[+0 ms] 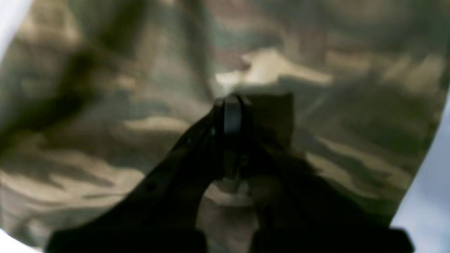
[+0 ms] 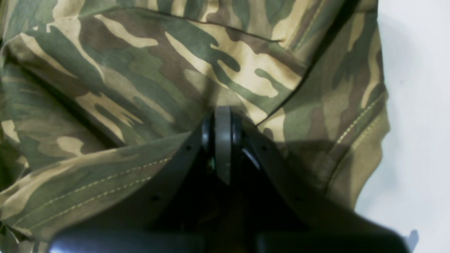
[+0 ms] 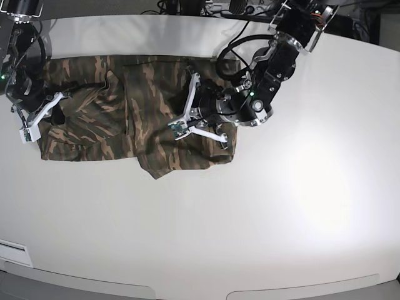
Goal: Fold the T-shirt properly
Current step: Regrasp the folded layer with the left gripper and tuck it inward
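— Where does the T-shirt (image 3: 119, 125) lie?

— Spread and bunched across the far left part of the white table (image 3: 262, 212), its camouflage of olive, brown and tan rumpled into soft ridges. One lobe sags toward the near side below the middle.

— And the cloth up close?

— In the right wrist view it is woven cotton with a double row of pale stitching along a hem (image 2: 98, 186), and folds overlap in layers. In the left wrist view it is blurred, only streaks of tan and green.

— The grippers?

— The right gripper (image 2: 222, 121) has its jaws clenched together, tips pressed into the cloth near the hem; whether fabric is pinched between them I cannot tell. The left gripper (image 1: 232, 109) is likewise clenched against the shirt, with a dark flap of cloth just beside its tip.

— What surrounds it all?

— The table is smooth, matte and pale, curved at its near edge, with wide bare room to the near side and toward the left arm's outer side. Dark cables (image 3: 244, 44) loop behind, at the far edge.
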You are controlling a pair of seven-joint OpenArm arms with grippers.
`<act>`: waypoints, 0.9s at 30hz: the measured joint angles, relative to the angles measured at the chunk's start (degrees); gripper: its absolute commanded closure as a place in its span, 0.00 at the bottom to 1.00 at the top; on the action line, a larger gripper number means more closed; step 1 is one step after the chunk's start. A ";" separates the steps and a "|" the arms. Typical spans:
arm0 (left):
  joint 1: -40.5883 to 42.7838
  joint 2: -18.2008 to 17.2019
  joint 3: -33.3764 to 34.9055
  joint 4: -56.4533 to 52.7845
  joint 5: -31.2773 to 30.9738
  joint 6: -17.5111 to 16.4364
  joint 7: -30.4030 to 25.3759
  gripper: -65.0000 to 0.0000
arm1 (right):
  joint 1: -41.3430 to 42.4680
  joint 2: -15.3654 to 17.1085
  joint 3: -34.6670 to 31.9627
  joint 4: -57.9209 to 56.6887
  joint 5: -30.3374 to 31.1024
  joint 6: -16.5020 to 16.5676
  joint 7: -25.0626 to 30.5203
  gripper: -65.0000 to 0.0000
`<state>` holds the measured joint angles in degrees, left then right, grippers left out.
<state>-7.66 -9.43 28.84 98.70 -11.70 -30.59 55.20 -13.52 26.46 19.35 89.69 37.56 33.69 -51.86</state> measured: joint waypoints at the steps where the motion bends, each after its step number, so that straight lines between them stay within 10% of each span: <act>1: 0.70 -0.66 -0.02 -0.24 0.15 0.00 -1.62 1.00 | 0.00 0.00 0.00 0.00 0.00 0.00 -0.02 1.00; 11: 2.10 -4.63 0.00 -3.61 0.13 3.82 -9.99 1.00 | 2.93 -0.13 -0.26 -0.37 1.62 0.07 -2.64 1.00; 17: 2.08 -7.08 0.04 -3.50 0.15 3.85 -12.02 1.00 | 7.72 0.02 -0.74 1.70 2.95 -1.86 -9.05 0.40; 27: 1.95 -10.45 -0.02 -3.19 -0.07 3.85 -13.38 1.00 | 9.55 0.50 7.93 1.68 -4.74 -8.02 -9.51 0.37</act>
<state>-5.72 -19.88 28.82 95.50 -11.77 -26.74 41.82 -3.97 26.96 27.29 91.37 32.82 25.67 -61.36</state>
